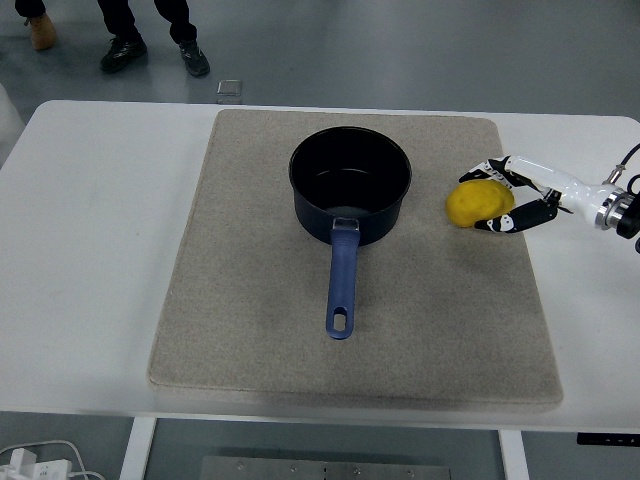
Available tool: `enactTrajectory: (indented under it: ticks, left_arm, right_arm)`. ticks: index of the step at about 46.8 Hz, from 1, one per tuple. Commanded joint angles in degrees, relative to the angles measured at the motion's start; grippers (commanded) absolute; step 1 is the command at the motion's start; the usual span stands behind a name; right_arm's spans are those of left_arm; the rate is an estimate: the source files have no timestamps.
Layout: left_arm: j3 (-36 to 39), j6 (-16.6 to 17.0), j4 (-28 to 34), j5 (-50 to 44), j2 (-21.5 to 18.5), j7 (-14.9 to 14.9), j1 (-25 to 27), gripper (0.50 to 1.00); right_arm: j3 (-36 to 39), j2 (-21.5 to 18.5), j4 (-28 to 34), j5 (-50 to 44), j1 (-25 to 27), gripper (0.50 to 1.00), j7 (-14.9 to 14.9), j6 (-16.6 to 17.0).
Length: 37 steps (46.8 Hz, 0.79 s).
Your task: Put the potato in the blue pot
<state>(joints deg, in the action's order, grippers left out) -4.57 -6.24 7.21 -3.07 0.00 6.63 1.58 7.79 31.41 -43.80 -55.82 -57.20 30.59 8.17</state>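
Note:
A yellow potato (476,203) sits at the right side of the grey mat (250,330), held in my right hand (489,197), whose fingers curl around it from above and below. It appears slightly lifted off the mat. The blue pot (350,184) stands upright on the mat's far middle, its inside dark and bare, with its blue handle (342,282) pointing toward the near edge. The potato is to the right of the pot, a short gap apart. The left arm does not show.
The white table (90,250) extends around the mat on all sides. People's feet (125,45) stand on the floor beyond the far edge, beside a small box (229,90) on the floor. A cable plug (30,462) lies below the near left corner.

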Motion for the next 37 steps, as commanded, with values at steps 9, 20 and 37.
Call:
enactTrajectory:
  ticks: [9, 20, 37]
  left_arm:
    - [0.0, 0.0, 0.0, 0.0, 0.0, 0.1, 0.0, 1.000]
    - [0.0, 0.0, 0.0, 0.0, 0.0, 0.0, 0.0, 1.000]
    - [0.0, 0.0, 0.0, 0.0, 0.0, 0.0, 0.0, 1.000]
  right_arm:
    - [0.0, 5.6, 0.0, 3.4, -8.7, 0.500, 0.0, 6.4]
    - [-0.4, 7.8, 0.0, 6.5, -13.5, 0.500, -0.4, 9.0]
    - [0.0, 5.2, -0.1, 6.6, -14.6, 0.500, -2.9, 8.2]
